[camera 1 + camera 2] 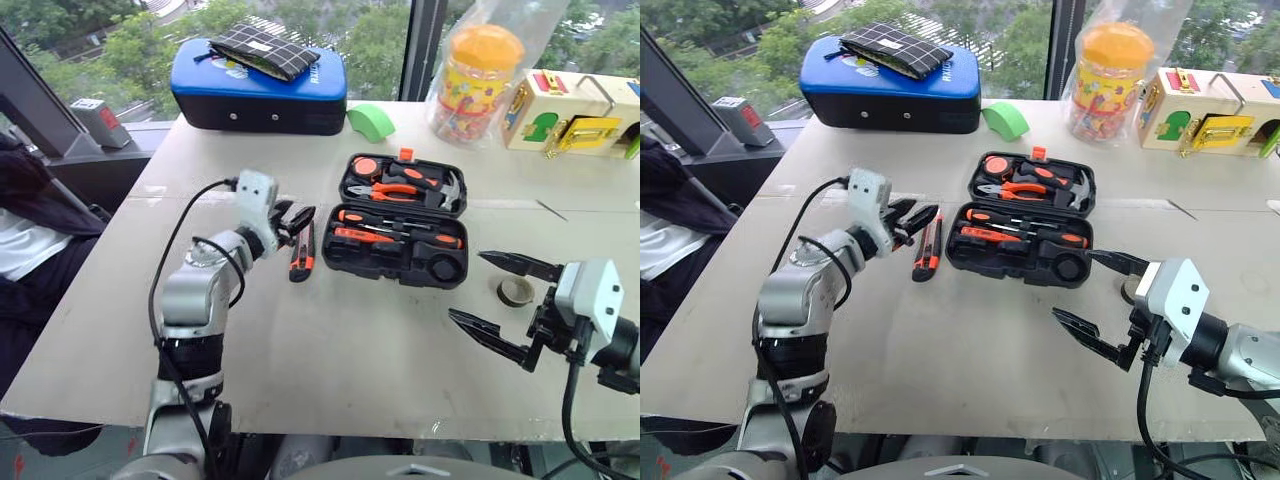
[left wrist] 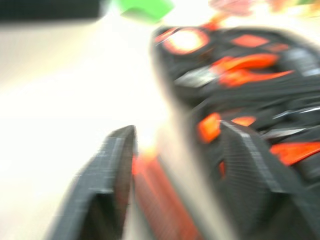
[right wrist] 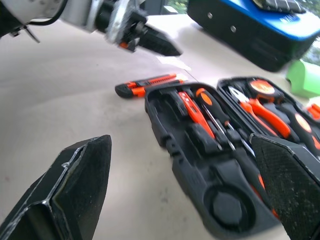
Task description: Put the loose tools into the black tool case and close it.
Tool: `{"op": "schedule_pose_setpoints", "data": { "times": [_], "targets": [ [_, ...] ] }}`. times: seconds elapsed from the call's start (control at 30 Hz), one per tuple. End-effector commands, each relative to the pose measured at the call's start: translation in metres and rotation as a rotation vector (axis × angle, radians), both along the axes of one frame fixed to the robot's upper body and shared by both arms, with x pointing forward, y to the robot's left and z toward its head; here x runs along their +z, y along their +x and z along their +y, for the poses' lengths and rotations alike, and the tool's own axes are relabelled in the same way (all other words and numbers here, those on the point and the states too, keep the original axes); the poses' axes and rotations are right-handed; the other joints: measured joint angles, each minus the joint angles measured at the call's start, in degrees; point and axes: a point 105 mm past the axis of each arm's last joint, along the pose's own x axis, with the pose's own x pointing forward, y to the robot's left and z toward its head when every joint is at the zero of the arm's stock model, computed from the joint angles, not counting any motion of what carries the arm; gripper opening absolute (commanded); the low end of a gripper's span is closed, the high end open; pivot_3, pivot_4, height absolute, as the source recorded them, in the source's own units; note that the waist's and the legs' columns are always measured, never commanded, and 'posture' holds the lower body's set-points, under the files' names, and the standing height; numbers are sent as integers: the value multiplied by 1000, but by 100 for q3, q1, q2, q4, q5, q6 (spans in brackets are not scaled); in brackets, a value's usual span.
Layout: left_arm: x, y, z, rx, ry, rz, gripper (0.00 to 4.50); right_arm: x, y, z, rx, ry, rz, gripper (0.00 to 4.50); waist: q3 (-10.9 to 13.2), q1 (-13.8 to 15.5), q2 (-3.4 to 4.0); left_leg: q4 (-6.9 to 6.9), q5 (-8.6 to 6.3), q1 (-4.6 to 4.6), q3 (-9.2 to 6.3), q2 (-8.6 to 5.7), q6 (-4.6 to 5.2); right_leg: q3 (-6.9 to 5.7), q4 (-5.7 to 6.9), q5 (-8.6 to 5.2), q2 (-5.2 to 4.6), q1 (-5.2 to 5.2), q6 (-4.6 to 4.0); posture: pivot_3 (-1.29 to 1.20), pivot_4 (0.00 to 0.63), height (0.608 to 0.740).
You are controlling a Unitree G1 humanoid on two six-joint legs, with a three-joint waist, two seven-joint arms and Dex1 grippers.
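- The left wrist view is smeared; the black tool case (image 1: 404, 220) shows there only as orange and black shapes.
- The dark tape roll (image 1: 516, 291) lies on the table (image 1: 330, 340) at about 3 o'clock from the case, partly hidden behind the right gripper (image 1: 488, 292) in the right eye view.
- The case lies open, screwdrivers (image 1: 385, 232) seated in its near half.
- The utility knife (image 1: 302, 256) lies at 9 o'clock from the case, just beside it.
- The left gripper (image 1: 297, 220) hovers over the knife's far end, arm bent, fingers parted, holding nothing.
- The right gripper points toward the case, fingers spread wide and empty.
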Motion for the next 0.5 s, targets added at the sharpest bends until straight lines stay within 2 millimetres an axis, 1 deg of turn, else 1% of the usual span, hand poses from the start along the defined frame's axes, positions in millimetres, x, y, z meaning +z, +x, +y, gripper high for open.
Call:
{"op": "schedule_pose_setpoints", "data": {
  "times": [0.03,0.13,0.2,0.27,0.37,0.5],
  "targets": [
    [2,-12,-11,41,29,23,4482,3,-1,1,35,-5,-5,4500,-1,25,-3,0,0,0,0,-2,0,0,-1,0,-1,0,0,0,150,740],
    [-16,-21,-14,68,78,93,4482,3,2,-2,39,-12,-2,4500,-1,18,-3,0,1,1,2,-4,-1,2,0,0,-3,1,0,0,150,740],
    [-23,-26,-14,62,121,120,4482,6,4,-2,44,-5,-10,4500,-1,-19,-2,-3,3,4,4,-2,-5,4,1,0,0,0,0,0,150,740],
    [-26,-27,-13,67,141,124,4482,8,4,-1,53,-2,-12,4500,-1,-39,-2,-6,5,5,3,1,-9,3,1,0,2,-1,-1,0,150,740],
    [-34,-28,-10,80,177,148,4482,7,4,1,67,-7,-10,4500,-1,-38,-2,-8,3,4,3,4,-6,3,0,0,3,-2,-1,0,150,740],
    [-50,-27,-15,56,185,193,4482,7,5,4,73,-7,-11,4500,-1,-21,-2,-8,3,2,4,1,-6,2,-3,0,-2,-1,-1,0,150,740]
  ]
}}
